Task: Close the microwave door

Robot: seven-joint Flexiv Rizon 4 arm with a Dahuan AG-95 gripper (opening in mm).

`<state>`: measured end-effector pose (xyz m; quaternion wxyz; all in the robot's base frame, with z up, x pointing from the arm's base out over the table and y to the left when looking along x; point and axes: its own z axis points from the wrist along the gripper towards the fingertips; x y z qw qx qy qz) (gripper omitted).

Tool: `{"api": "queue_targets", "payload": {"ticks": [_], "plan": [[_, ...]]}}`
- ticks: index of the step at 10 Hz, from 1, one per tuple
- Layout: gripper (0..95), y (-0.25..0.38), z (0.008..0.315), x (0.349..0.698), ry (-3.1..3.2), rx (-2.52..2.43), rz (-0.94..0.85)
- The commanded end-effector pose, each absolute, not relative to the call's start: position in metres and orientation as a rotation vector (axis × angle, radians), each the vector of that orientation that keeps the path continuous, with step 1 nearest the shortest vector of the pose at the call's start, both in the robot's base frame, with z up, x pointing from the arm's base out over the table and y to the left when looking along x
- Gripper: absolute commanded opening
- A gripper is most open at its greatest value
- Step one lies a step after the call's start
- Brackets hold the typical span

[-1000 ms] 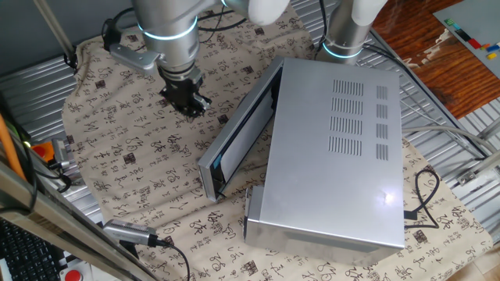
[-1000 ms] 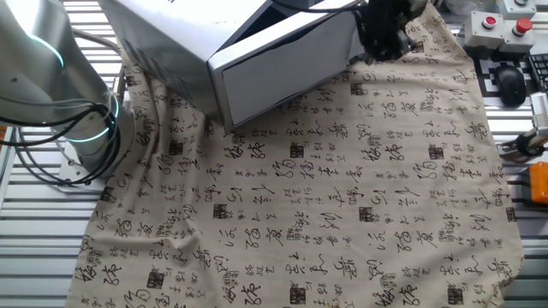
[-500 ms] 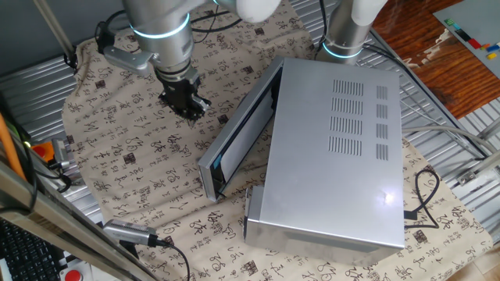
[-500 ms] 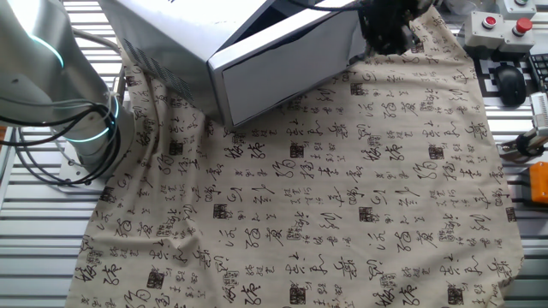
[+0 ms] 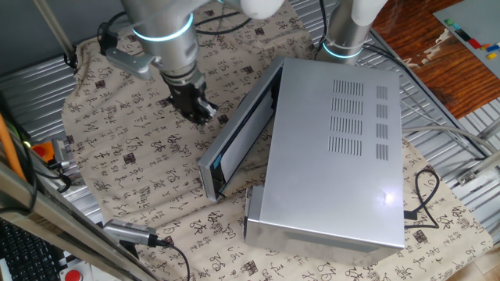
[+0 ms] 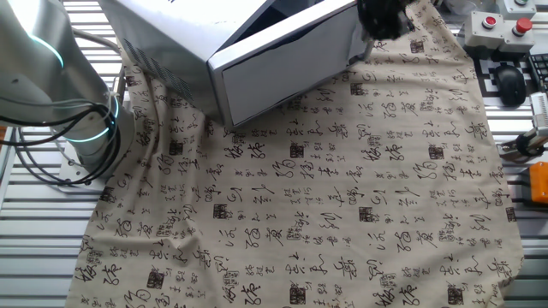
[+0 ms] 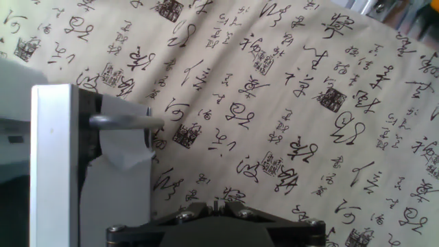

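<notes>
Door ajar, hinged at the far end of the microwave, free end swung out toward the camera, long axis diagonal. Gripper sits just beside the door's outer face, near mid-length, above the cloth. Fingers look closed, empty. Judgement: push toward the microwave body.

Microwave door ajar, fingers nearby

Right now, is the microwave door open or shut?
Open. The microwave door stands swung away from the microwave, with a dark gap between them.
</notes>
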<state>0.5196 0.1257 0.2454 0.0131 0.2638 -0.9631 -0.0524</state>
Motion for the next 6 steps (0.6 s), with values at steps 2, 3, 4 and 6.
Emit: {"api": "queue_targets", "payload": {"ticks": [2,3,4,6], "plan": [[0.0,0.146,0.25,0.511,-3.001,0.775,-0.16],[0.0,0.152,0.249,0.508,-3.005,0.762,-0.162],[0.0,0.158,0.249,0.504,-3.011,0.737,-0.165],[0.0,0.176,0.246,0.496,-3.027,0.674,-0.164]]}}
